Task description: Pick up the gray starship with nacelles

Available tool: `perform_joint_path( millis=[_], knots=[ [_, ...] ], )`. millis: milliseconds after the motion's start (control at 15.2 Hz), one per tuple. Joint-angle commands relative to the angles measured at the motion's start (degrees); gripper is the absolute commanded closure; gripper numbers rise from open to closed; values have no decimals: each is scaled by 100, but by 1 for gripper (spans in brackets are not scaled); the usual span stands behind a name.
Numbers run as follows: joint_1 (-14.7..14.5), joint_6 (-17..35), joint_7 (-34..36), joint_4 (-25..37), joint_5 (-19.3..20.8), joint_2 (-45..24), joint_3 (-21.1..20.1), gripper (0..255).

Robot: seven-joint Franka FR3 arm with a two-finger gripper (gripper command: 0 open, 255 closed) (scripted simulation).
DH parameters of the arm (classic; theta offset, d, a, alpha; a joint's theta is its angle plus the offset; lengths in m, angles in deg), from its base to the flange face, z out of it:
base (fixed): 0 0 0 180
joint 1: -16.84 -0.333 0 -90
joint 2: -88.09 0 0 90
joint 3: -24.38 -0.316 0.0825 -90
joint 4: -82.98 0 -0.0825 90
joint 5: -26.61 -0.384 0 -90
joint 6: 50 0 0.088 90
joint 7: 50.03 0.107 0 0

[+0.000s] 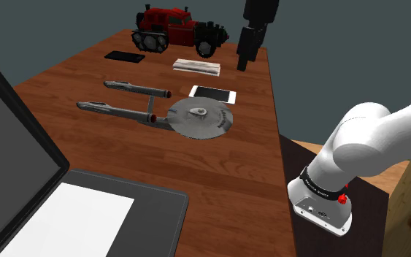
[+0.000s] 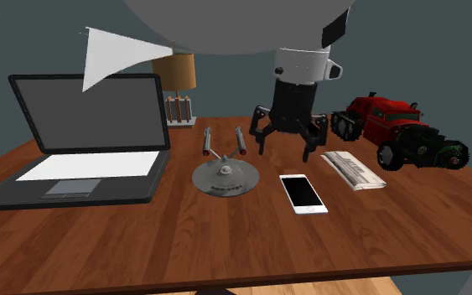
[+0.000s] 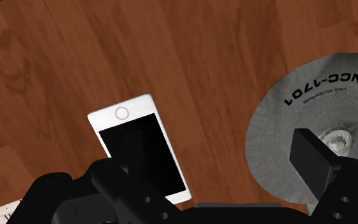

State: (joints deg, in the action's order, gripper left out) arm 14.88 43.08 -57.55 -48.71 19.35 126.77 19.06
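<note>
The gray starship (image 1: 196, 117) lies flat on the brown wooden table (image 1: 247, 175), its round saucer toward the stand and its two nacelles (image 1: 127, 86) pointing toward the shoulder view's left. In the second exterior view the starship (image 2: 223, 174) sits between the laptop and a white phone. My black gripper (image 2: 286, 152) hangs open above the table, behind the phone and to the right of the starship, touching nothing. In the wrist view the gripper (image 3: 225, 162) is open: the saucer (image 3: 298, 95), marked NCC-1701, lies under one finger (image 3: 314, 159) and the phone (image 3: 121, 116) under the other.
A white phone (image 1: 212, 94) lies beside the saucer. Farther back are a folded newspaper (image 1: 196, 66), a black phone (image 1: 125, 56) and a red toy truck (image 1: 174, 28). An open laptop (image 2: 83, 142) stands at the second exterior view's left, with a lamp (image 2: 175, 80) behind it.
</note>
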Motion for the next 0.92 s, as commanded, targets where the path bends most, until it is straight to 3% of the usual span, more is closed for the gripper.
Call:
perform_joint_path(
  millis=[0,858],
  knots=[
    [-74,377,68,35,-97,-299,-153,0],
    [-405,2237,485,924,-191,-2354,-1027,0]
  ],
)
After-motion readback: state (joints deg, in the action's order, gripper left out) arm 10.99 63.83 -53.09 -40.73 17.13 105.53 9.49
